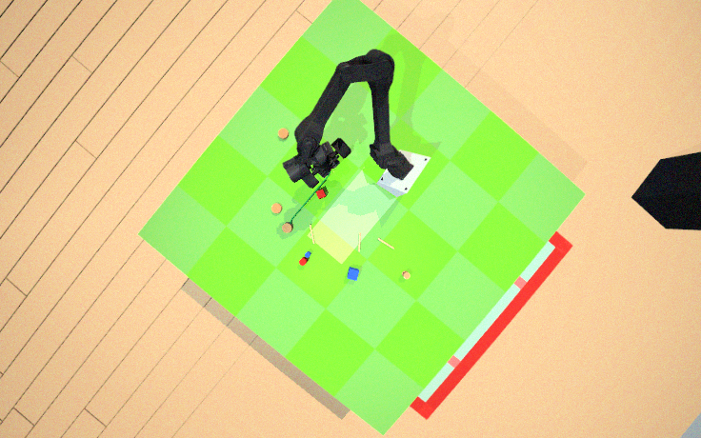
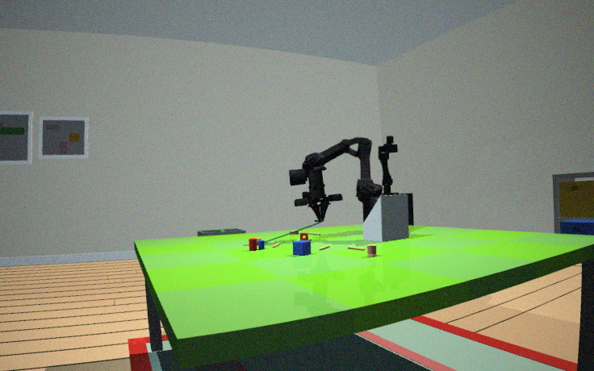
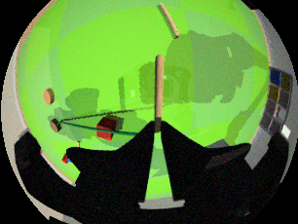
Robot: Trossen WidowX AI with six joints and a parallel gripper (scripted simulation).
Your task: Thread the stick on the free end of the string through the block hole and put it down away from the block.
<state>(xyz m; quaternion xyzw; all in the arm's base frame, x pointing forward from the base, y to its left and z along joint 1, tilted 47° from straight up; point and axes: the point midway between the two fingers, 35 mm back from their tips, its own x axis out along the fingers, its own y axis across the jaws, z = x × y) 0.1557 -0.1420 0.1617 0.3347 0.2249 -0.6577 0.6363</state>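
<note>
My gripper [image 2: 320, 221] [image 3: 157, 124] is shut on one end of the wooden stick [image 3: 159, 88], held above the table. The stick's free end points away from the fingers in the wrist view. The green string [image 1: 302, 207] [image 2: 307, 226] [image 3: 129, 133] runs taut from the fingers down to the round wooden button [image 1: 287, 227] [image 3: 55, 127]. The block with the hole [image 1: 321, 192] [image 2: 303, 236] [image 3: 106, 129] is red and sits on the table, below and to one side of the gripper. Its hole shows in the exterior view. The string crosses in front of the block in the wrist view.
Loose sticks [image 1: 312, 233] [image 1: 359, 242] [image 1: 386, 244], a blue cube [image 1: 352, 273] [image 2: 301, 248], a red cylinder [image 1: 303, 261] [image 2: 253, 243] and a wooden cylinder [image 1: 406, 275] [image 2: 371, 250] lie around. Another stick [image 3: 168, 20] and two other buttons [image 1: 275, 208] [image 1: 283, 133] are near. A grey box [image 2: 395, 216] stands by the arm's base.
</note>
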